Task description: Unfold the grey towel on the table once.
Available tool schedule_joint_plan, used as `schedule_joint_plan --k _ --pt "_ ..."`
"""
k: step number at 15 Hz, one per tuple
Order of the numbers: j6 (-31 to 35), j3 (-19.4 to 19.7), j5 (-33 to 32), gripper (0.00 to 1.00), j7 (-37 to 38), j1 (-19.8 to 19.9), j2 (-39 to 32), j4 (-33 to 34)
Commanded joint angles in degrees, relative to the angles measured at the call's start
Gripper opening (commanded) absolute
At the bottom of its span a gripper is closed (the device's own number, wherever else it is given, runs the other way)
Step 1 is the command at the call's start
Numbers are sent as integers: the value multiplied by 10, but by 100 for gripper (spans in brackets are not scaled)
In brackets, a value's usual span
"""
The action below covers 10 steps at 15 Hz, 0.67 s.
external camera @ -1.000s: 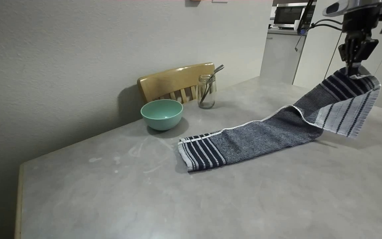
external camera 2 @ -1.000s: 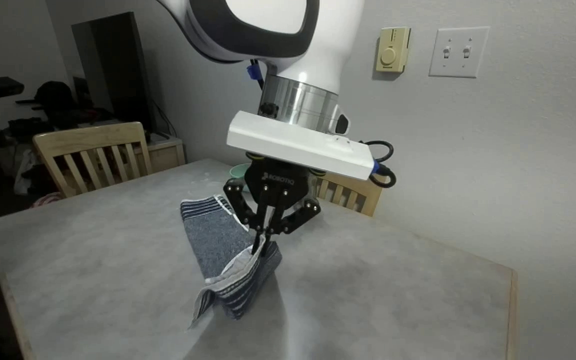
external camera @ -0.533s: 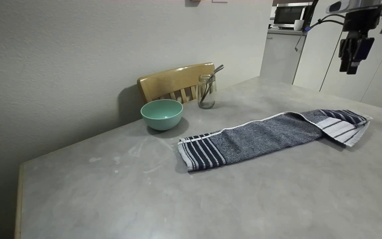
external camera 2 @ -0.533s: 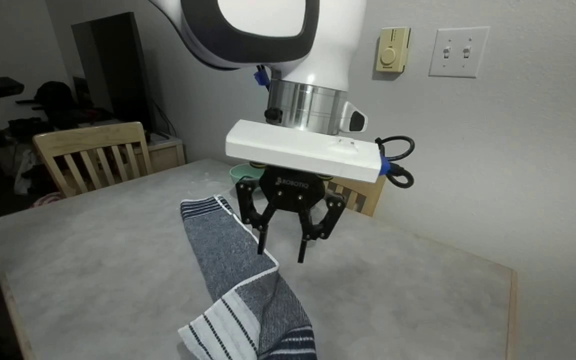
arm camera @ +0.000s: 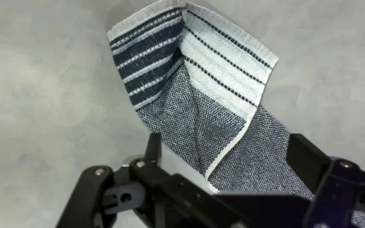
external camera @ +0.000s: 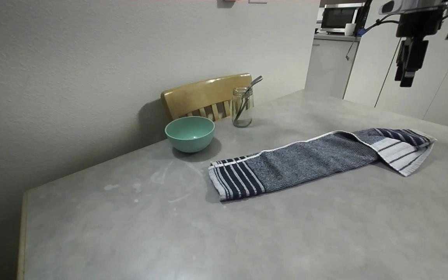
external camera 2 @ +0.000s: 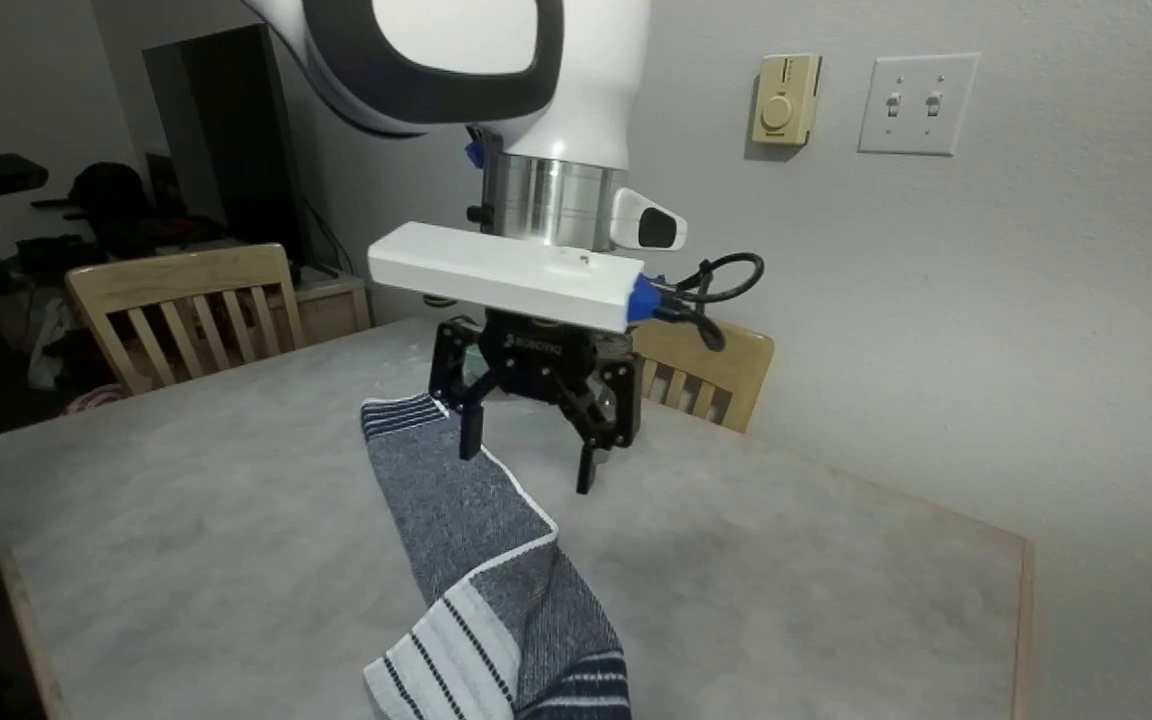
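Note:
The grey towel lies on the light grey table as a long folded strip. Its far end in that exterior view is twisted, with a pale striped corner turned over beside a navy striped part, as the wrist view shows. In an exterior view the towel runs down past the lower picture edge. My gripper hangs above the towel with its jaws wide open and nothing between them. The wrist view has both fingers apart over the cloth, not touching it as far as I can see.
A teal bowl and a glass jar with utensils stand near the wall side of the table. Behind them is a wooden chair. A further chair stands at another table edge.
A second ago my gripper was shut on the towel's raised end. It has let go, the end has dropped onto the table, and the open gripper has since shifted sideways.

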<state>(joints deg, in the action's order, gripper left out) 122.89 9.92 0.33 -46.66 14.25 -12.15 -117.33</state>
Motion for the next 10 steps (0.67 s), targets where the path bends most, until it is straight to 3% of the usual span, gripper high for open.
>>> schedule_joint_plan --k 1,10 --pt "57 -5 -15 100 135 -24 33 -68" --pt "71 -21 19 100 496 -71 27 -140"
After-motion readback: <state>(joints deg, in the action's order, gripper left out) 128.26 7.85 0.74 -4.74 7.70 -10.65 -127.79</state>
